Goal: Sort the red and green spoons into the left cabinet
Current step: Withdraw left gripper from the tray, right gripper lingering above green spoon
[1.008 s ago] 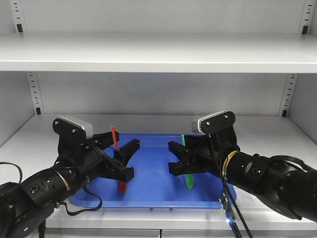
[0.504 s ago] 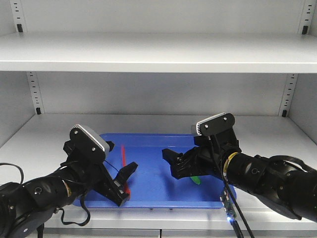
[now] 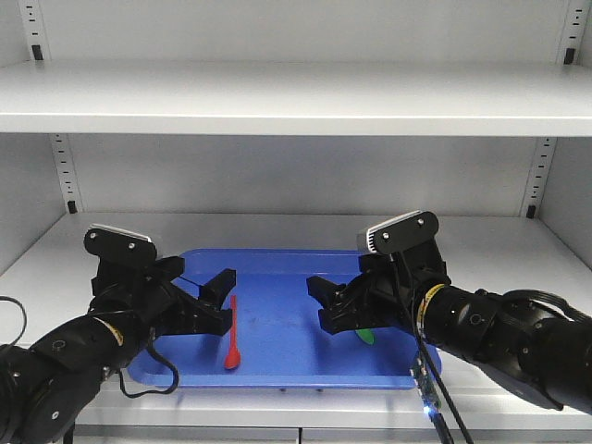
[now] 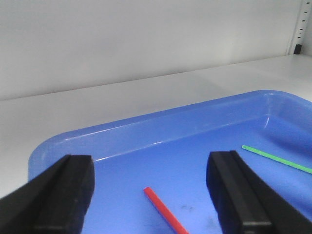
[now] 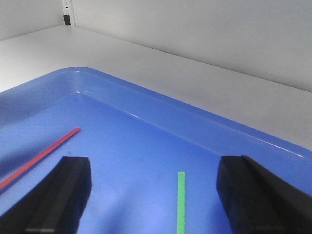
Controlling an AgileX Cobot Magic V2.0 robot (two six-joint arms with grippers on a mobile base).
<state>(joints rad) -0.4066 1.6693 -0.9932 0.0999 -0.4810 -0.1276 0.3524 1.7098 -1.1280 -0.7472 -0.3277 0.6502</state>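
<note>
The red spoon (image 3: 231,331) lies flat in the blue tray (image 3: 277,372), bowl toward the front. My left gripper (image 3: 215,301) stands open just left of it. In the left wrist view the red spoon's handle (image 4: 163,209) lies between the spread fingers (image 4: 63,195), untouched. Under my right gripper (image 3: 324,301), which is also open, only the green spoon's bowl (image 3: 367,336) shows. Its handle (image 5: 181,204) lies between the right fingers (image 5: 258,200). The tray rests on the lower shelf (image 3: 518,240) of the grey cabinet.
A wide upper shelf (image 3: 296,97) spans the cabinet above both arms. Slotted rails (image 3: 63,171) run up the back corners. The tray's raised rim (image 4: 146,122) curves in front of the left gripper. Bare shelf lies beyond it to the back wall.
The red spoon stood tilted up at the left gripper and now lies flat in the tray. The left gripper drew back to the left. The green spoon also dropped flat.
</note>
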